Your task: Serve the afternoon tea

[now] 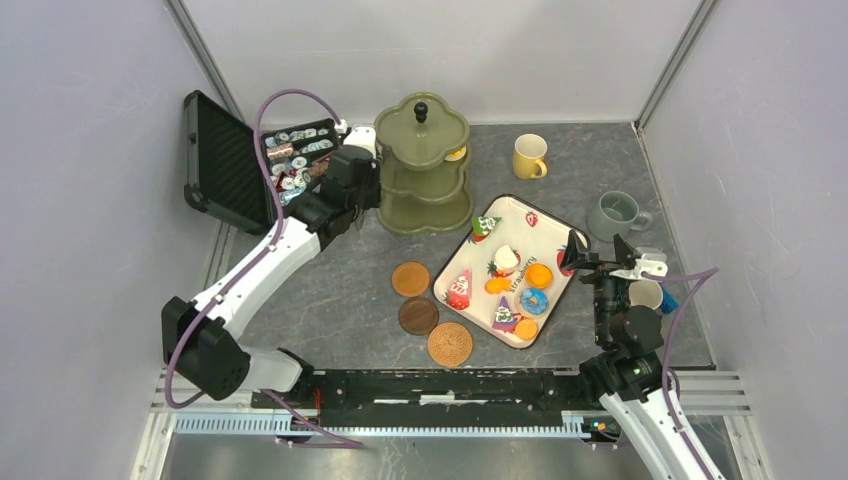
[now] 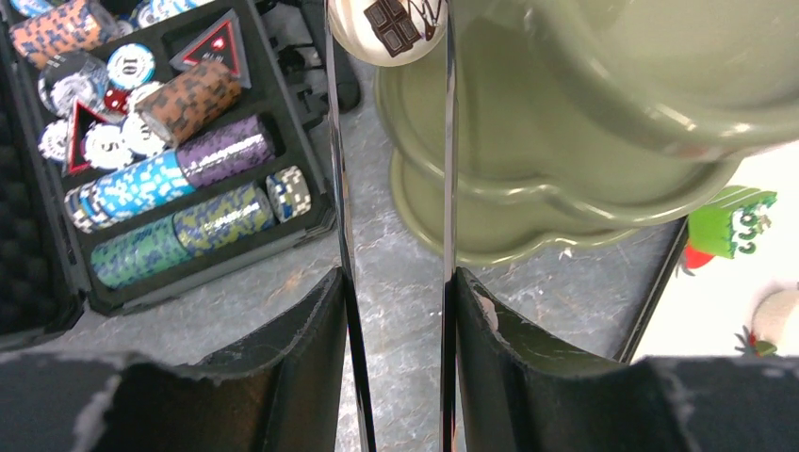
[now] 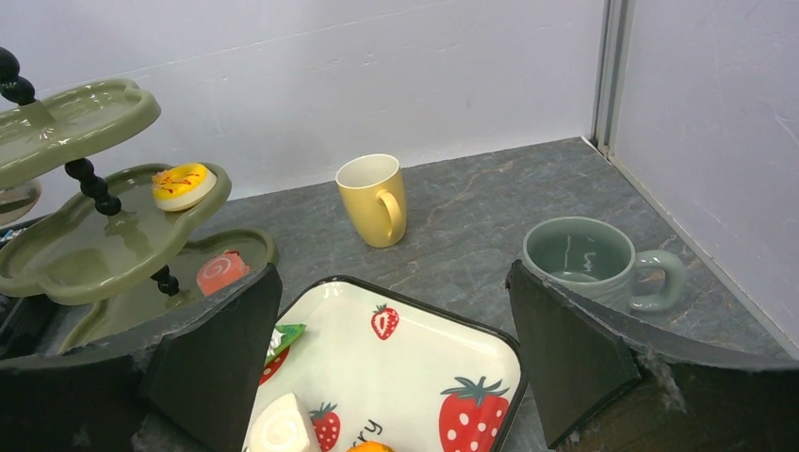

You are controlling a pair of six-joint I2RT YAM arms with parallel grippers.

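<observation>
1. My left tool [image 1: 362, 145] is closed partway and grips a small white cake [image 2: 391, 28] with a chocolate top at its tips. The green stand [image 1: 400, 215] is just to its right.
2. My right tool [image 1: 600, 254] gapes wide and holds nothing. The tray [image 1: 515, 225] lies below and ahead of it.
3. Done: a yellow donut [image 3: 182, 185] and a pink roll [image 3: 222, 271] sit on the stand, ahead-left of that tool.
4. Outstanding, in my judgement: several cakes are on the tray, and the yellow mug [image 1: 528, 156] and green mug [image 1: 612, 213] stand apart from the three bare coasters [image 1: 410, 279].
</observation>
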